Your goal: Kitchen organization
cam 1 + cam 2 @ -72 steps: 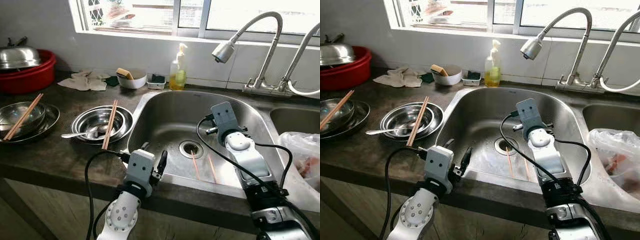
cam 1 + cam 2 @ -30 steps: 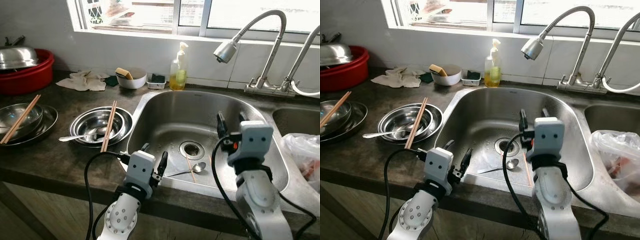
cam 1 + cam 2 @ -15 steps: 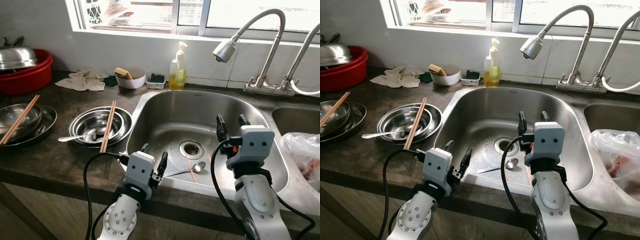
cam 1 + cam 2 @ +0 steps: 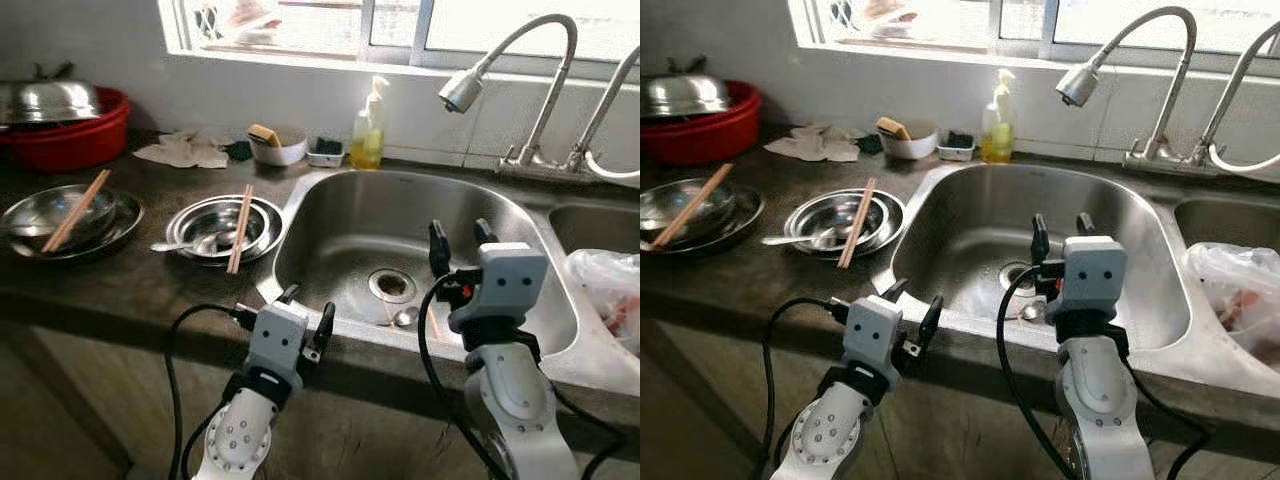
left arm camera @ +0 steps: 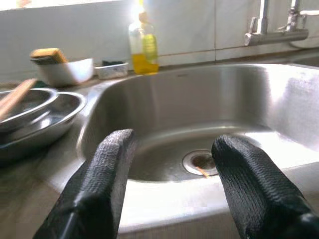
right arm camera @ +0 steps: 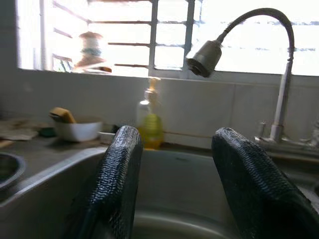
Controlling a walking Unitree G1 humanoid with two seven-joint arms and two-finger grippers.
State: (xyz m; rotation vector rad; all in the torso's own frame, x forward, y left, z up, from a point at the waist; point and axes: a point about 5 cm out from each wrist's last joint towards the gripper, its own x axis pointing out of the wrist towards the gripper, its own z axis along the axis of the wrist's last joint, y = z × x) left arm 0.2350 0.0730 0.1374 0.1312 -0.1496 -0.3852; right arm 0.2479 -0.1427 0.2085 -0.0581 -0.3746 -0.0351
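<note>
Steel sink (image 4: pixel 330 200): holds a spoon (image 4: pixel 405 317) and chopsticks (image 4: pixel 432 322) beside the drain. Counter to its left: nested steel bowls (image 4: pixel 216 224) with a spoon and chopsticks (image 4: pixel 240 214) laid across; further left, a second bowl stack (image 4: pixel 68 218) with chopsticks. Left gripper (image 4: pixel 306 318) at the sink's front edge, right gripper (image 4: pixel 457 240) raised over the basin; both spread wide, holding nothing.

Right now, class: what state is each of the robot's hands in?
Left hand: open, empty, at the counter edge.
Right hand: open, empty, over the sink.
</note>
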